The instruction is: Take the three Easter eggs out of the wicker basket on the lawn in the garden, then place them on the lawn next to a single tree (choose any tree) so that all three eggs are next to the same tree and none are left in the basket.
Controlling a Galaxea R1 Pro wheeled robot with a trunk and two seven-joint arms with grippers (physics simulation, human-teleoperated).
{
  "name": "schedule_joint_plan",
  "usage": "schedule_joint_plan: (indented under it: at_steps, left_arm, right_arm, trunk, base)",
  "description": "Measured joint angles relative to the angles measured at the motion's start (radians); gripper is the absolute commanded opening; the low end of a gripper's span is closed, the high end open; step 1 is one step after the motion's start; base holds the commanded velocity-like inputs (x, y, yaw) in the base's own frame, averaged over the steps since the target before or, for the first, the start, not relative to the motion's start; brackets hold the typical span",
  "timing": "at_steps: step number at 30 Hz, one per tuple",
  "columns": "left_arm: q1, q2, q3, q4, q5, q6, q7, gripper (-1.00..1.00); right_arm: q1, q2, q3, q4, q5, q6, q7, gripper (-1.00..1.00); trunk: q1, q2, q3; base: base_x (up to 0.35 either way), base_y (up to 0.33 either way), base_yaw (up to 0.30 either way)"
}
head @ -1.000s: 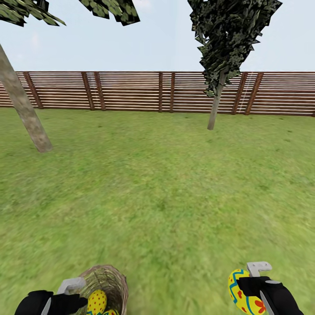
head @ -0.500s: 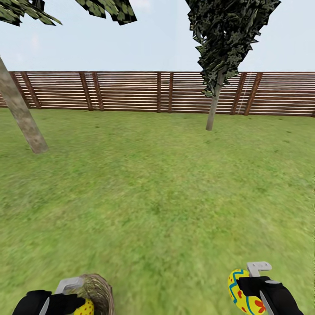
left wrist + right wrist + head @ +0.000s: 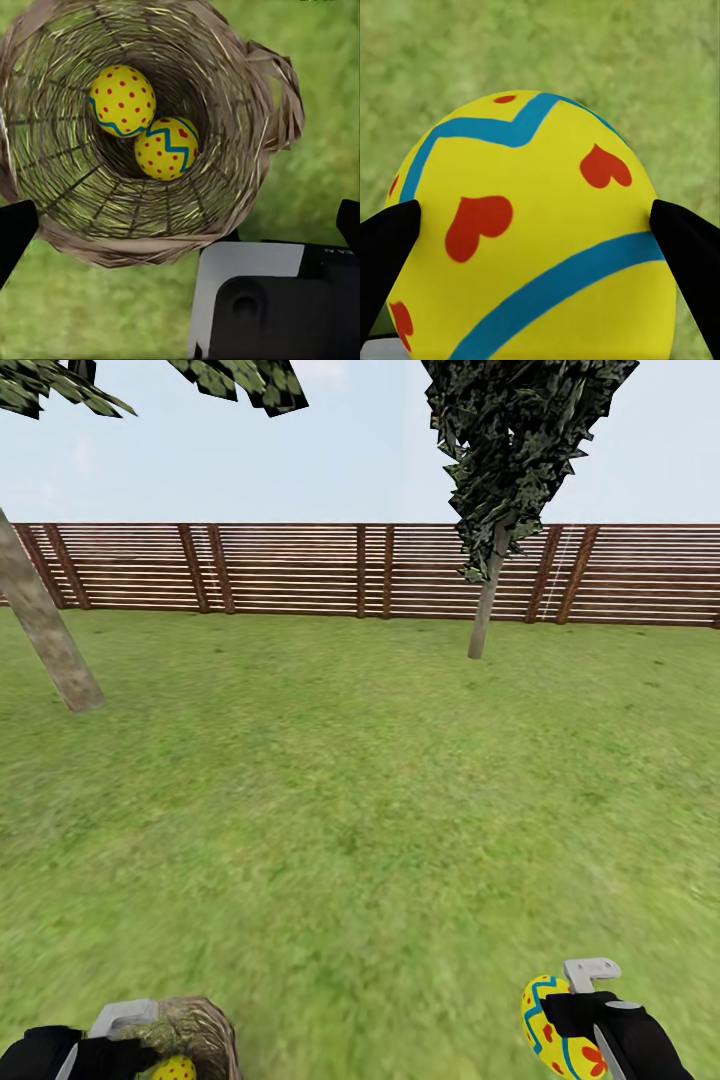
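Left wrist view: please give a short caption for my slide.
Two dotted yellow Easter eggs lie inside the wicker basket over grass.

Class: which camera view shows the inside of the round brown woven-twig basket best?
The left wrist view: it looks into the round brown woven-twig basket, showing two yellow red-dotted eggs. The head view catches its rim at the bottom edge.

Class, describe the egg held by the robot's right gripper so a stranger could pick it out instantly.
Start at the lawn in front of the fence, then drop to the right gripper. The egg clamped there is yellow with teal zigzags and red hearts, whereas the two eggs in the wicker basket carry red dots.
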Motion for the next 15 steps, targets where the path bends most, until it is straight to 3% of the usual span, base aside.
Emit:
schedule_joint_plan:
  at_steps: [15]
  left_arm:
    - [0.0, -0.007, -0.008, 0.0, 0.002, 0.003, -0.001, 1.0]
  right_arm:
    - [0.0, 0.0, 0.0, 0.0, 0.0, 0.0, 0.0, -1.0]
  trunk:
    - [0.0, 0.0, 0.0]
  base:
    - [0.0, 0.0, 0.0]
